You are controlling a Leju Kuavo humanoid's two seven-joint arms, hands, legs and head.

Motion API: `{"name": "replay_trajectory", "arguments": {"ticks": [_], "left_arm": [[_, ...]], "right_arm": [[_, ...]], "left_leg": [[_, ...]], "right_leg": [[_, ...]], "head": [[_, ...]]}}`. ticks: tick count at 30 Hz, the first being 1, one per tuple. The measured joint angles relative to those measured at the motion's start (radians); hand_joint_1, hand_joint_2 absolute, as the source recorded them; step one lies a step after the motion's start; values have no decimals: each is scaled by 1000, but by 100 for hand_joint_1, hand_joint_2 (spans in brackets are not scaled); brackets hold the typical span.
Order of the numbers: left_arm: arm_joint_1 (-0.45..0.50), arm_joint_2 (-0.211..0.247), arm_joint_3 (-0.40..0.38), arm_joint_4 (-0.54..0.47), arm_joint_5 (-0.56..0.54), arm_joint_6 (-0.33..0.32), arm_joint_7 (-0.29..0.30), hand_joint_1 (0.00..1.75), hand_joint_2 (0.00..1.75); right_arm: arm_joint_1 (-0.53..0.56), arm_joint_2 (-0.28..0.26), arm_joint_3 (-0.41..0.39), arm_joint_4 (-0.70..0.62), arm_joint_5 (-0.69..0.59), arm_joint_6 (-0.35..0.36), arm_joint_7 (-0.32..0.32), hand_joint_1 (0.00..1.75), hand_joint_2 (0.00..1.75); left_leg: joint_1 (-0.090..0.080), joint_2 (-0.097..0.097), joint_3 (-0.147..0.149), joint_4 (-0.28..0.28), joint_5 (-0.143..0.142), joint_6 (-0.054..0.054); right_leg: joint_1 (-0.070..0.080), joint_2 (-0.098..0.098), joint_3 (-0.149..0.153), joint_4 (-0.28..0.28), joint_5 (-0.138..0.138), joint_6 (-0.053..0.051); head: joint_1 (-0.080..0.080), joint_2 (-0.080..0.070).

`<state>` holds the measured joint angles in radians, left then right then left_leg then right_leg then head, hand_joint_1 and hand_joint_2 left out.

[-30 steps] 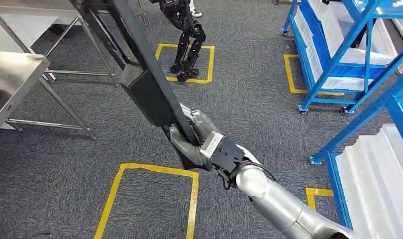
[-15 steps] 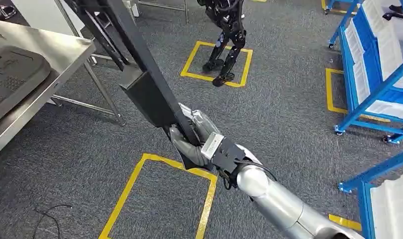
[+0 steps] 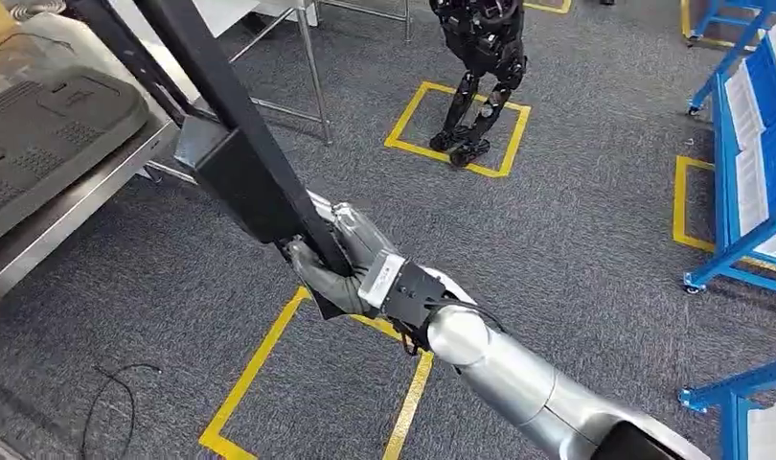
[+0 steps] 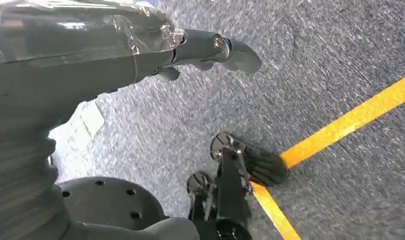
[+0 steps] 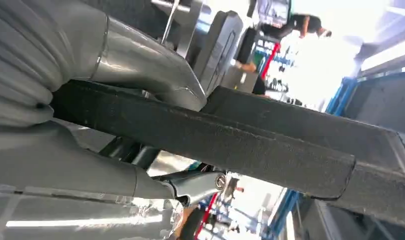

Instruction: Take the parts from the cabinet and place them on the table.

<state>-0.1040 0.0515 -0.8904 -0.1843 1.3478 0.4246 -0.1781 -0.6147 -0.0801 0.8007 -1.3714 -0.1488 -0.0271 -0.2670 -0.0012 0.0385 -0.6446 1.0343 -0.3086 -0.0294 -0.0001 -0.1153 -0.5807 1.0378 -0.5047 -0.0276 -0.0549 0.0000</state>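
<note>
1. Your right hand [image 3: 344,264] grips the long black part [image 3: 233,144] near its lower end, fingers wrapped round the bar; the right wrist view shows the thumb [image 5: 140,67] lying over the top of the bar [image 5: 230,145] and the rest of the hand beneath it.
2. The part runs from your hand up toward the far left, past the top edge of the head view, tilted over the floor and resting on nothing. A boxy black block sits on the bar just above your grip.
3. Your left hand [image 4: 90,65] hangs over the carpet with nothing in it; its fingers [image 4: 225,47] are stretched out open.
4. The steel table [image 3: 49,240] stands at your far left, with a dark moulded tray [image 3: 49,125] lying on its top.
5. Yellow tape squares [image 3: 269,355] mark the grey carpet [image 3: 576,220]; one lies just under your right arm, another farther off.
6. Another dark humanoid robot [image 3: 482,67] stands on the far square.
7. Blue racks [image 3: 748,163] with white trays line the right side.
</note>
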Motion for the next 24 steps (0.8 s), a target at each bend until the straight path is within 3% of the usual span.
{"name": "replay_trajectory", "arguments": {"ticks": [2, 3, 4, 5, 6, 7, 8, 9, 11, 12, 13, 16, 17, 18, 19, 20, 22, 23, 24], "left_arm": [[4, 1, 0, 0, 0, -3, 0, 0, 175], [6, 1, 0, 0, 0, -3, 1, 0, 175], [4, 1, 0, 0, 0, -6, 3, 0, 175], [0, 1, 0, 0, 0, -6, 3, 0, 175], [-1, 1, 0, 0, 0, -6, 3, 0, 175], [-1, 1, 0, 0, -1, -7, 3, 0, 175], [-1, 1, 0, 0, -1, -7, 6, 0, 175], [0, 1, 0, 0, -1, -7, 7, 0, 175], [0, 1, 0, 0, -2, -8, 8, 0, 175], [0, 1, 0, 0, -3, -10, 8, 0, 175], [-3, 1, 0, 0, -6, -14, 10, 0, 175], [4, 1, 0, 0, -7, -21, 21, 0, 175], [6, 4, 0, 1, -7, -21, 24, 0, 175], [10, 3, 0, 1, -7, -24, 26, 0, 175], [7, 3, 0, 1, -8, -26, 27, 0, 175], [3, 3, 0, 1, -8, -27, 27, 0, 175], [1, 3, 0, 1, -8, -27, 28, 0, 175], [1, 3, 0, 1, -8, -27, 29, 0, 175], [3, 3, 0, 1, -8, -27, 30, 0, 175]], "right_arm": [[-3, 8, 0, 0, 0, 0, 0, 175, 175], [-5, 8, 0, 1, 0, 1, 0, 175, 175], [-10, 10, 0, 1, 0, 2, -3, 175, 175], [-12, 10, 0, 2, -1, 2, -3, 175, 175], [-9, 8, 0, 3, -2, 2, -3, 175, 175], [-5, 7, 0, 5, -3, 3, -3, 175, 175], [-3, 7, 0, 7, -5, 3, -4, 175, 175], [-3, 7, 0, 8, -6, 3, -4, 175, 175], [-5, 7, 0, 8, -7, 3, -7, 175, 175], [-6, 7, 0, 8, -7, 3, -7, 175, 175], [-6, 8, 0, 9, -8, 3, -8, 175, 175], [-8, 9, 0, 9, -12, 3, -11, 175, 175], [-11, 12, 0, 9, -14, 3, -12, 175, 175], [-14, 17, -1, 9, -16, 3, -13, 175, 175], [-16, 18, -2, 9, -16, 3, -15, 175, 175], [-18, 19, -3, 9, -17, 3, -15, 175, 175], [-16, 18, -3, 11, -18, 3, -15, 175, 175], [-16, 18, -3, 12, -18, 3, -15, 175, 175], [-16, 18, -3, 12, -18, 3, -15, 175, 175]], "left_leg": [[6, -20, 9, -13, 4, 14], [10, -31, 15, -20, 7, 17], [12, -38, 15, -20, 7, 23], [12, -49, 15, -19, 8, 28], [12, -61, 15, -19, 7, 30], [11, -73, 15, -17, 6, 30], [11, -89, 15, -15, 6, 30], [12, -103, 15, -12, 5, 29], [15, -130, 15, -1, -2, 21], [17, -142, 11, 5, -7, 14], [14, -153, 2, 16, -10, 7], [26, -185, -4, 3, -1, -14], [23, -193, -6, 4, 0, -21], [19, -133, -8, 25, -11, -23], [17, -88, -28, 67, -41, -26], [19, -65, -63, 138, -79, -30], [22, -50, -131, 276, -133, -34], [22, -48, -143, 299, -131, -35], [22, -47, -130, 275, -107, -34]], "right_leg": [[1, -10, 8, -1, -7, 12], [-8, 42, 5, 18, -18, 17], [-8, 81, -20, 68, -50, 17], [-10, 98, -58, 145, -88, 17], [-10, 107, -100, 227, -120, 18], [-10, 110, -133, 285, -133, 20], [-11, 111, -149, 301, -121, 21], [-12, 112, -141, 272, -90, 21], [-19, 132, -76, 114, 8, 23], [-26, 176, -48, 39, 30, 24], [-28, 210, -40, 23, 15, 26], [-16, 175, -39, 26, 17, 7], [-25, 160, -35, 14, 22, -1], [-25, 146, -30, 7, 25, -6], [-23, 135, -27, 4, 25, -11], [-20, 119, -26, 3, 24, -14], [-16, 89, -25, 3, 20, -17], [-15, 76, -25, 3, 18, -18], [-14, 62, -22, 3, 16, -18]], "head": [[1, 0], [3, 0], [3, 0], [5, 0], [11, 0], [13, 0], [14, 0], [16, 0], [18, 0], [21, 0], [21, 0], [19, 0], [21, 0], [15, 0], [-6, 0], [-13, 0], [-16, 0], [-19, 0], [-22, 0]]}}
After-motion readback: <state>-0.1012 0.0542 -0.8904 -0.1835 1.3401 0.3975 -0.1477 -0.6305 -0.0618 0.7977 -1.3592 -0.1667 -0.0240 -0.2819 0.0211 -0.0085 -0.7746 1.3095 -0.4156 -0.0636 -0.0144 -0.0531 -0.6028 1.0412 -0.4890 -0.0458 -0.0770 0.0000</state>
